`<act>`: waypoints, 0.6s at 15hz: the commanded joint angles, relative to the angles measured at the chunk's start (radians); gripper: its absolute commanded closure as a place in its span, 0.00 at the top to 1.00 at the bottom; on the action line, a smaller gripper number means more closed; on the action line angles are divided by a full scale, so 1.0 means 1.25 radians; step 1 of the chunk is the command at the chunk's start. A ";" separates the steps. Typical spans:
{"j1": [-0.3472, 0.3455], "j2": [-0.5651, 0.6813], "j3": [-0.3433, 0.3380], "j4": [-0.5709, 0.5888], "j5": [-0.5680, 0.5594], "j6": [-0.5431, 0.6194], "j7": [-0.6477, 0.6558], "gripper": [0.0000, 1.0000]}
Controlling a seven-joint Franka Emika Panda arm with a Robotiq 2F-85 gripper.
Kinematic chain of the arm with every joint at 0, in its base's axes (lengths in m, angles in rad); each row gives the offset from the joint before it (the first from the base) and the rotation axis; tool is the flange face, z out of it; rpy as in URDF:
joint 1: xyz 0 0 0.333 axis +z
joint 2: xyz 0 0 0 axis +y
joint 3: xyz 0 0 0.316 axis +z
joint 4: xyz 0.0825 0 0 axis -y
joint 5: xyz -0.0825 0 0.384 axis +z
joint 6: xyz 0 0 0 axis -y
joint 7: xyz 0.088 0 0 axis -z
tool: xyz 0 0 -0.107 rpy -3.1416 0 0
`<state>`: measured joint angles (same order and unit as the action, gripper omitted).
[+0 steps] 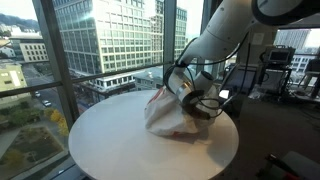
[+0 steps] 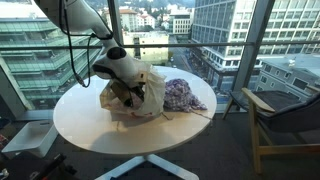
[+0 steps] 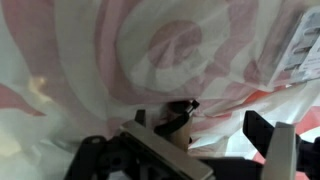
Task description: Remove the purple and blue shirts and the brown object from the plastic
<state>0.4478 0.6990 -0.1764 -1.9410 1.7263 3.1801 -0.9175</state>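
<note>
Counting through an exterior view gives one round white desk [image 1: 100,140], one wrinkled translucent white plastic bag [image 1: 165,112] and one white robot arm [image 1: 225,35]. The bag sits on the desk, toward the edge nearest the windows. The arm reaches down from above, and its dark fingers [image 1: 203,105] are inside the bag's open mouth. From this angle I cannot tell how wide they stand.

In an exterior view the single desk [image 2: 90,130], bag [image 2: 145,95] and arm [image 2: 85,20] appear, with the fingers [image 2: 122,93] at the bag's open mouth. Only this angle shows one purple patterned cloth [image 2: 183,96], lying on the desk outside the bag and touching its side. It also shows one wooden armchair [image 2: 275,120] on the floor, well apart from the desk.

The wrist view shows the bag [image 3: 150,60] close up, filling the frame. Pale red rings are printed on it, a detail neither exterior view makes plain. Two dark fingers [image 3: 272,140] stand spread wide at the bottom edge, released, with nothing clamped between them. One small dark shape [image 3: 180,112] shows against the plastic between them; what it is I cannot tell.
</note>
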 commanded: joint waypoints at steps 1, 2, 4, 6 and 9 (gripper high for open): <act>0.008 0.002 -0.006 0.000 -0.117 0.043 0.039 1.00; 0.009 0.010 -0.014 0.003 -0.147 0.044 0.049 1.00; 0.014 0.025 -0.034 0.009 -0.202 0.033 0.075 1.00; 0.019 0.038 -0.060 0.013 -0.250 0.021 0.105 1.00; -0.052 0.038 -0.002 0.009 -0.416 0.043 0.223 1.00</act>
<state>0.4570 0.7382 -0.2440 -1.9403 1.4046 3.1964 -0.7920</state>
